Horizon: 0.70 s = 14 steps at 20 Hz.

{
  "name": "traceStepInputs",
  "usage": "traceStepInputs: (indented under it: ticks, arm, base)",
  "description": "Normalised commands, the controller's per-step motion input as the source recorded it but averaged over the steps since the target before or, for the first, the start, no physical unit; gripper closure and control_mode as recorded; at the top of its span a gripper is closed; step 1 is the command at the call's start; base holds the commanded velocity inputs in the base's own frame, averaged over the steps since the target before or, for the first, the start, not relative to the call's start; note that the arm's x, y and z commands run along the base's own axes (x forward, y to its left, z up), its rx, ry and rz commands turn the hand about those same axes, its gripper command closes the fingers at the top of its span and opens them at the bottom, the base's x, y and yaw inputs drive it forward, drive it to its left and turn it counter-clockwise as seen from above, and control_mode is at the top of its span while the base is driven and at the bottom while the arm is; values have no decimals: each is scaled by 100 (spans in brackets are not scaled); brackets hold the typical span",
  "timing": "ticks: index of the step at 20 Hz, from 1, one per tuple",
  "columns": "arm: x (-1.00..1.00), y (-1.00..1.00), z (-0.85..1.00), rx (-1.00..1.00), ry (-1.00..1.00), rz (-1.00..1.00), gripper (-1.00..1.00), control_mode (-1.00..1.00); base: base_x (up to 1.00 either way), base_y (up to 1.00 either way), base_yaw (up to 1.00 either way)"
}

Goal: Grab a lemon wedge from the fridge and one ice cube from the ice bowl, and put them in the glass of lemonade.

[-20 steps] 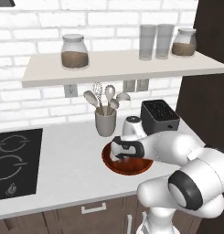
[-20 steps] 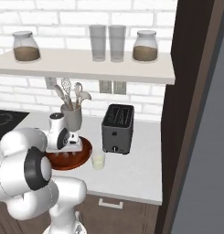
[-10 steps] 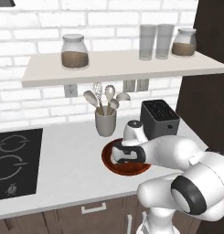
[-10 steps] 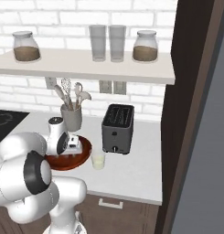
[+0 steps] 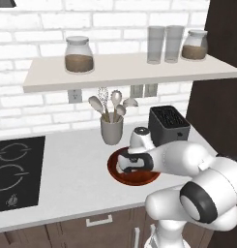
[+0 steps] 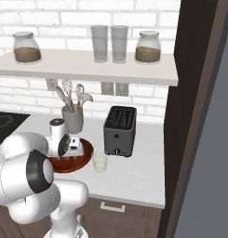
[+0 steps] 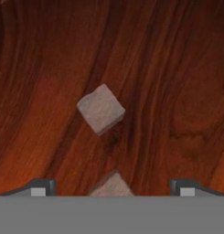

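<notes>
Where ice bowl shows, two ice cubes lie.

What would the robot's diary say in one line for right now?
stage: reaching for ice | jaws: open, low over round reddish-brown wooden bowl | target: pale greyish ice cube, not gripped | small glass of lemonade: beside bowl
</notes>
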Motion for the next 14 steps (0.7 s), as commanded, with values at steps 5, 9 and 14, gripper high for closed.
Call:
traceStepInputs:
  ticks: [5,9,14]
  arm:
    - [0,0,0,0,0,0,-100,-100]
    - [-10,0,0,0,0,0,-100,-100]
    - [-3,0,0,0,0,0,-100,-100]
  base:
    - [0,0,0]
    - [0,0,0]
    - [0,0,0]
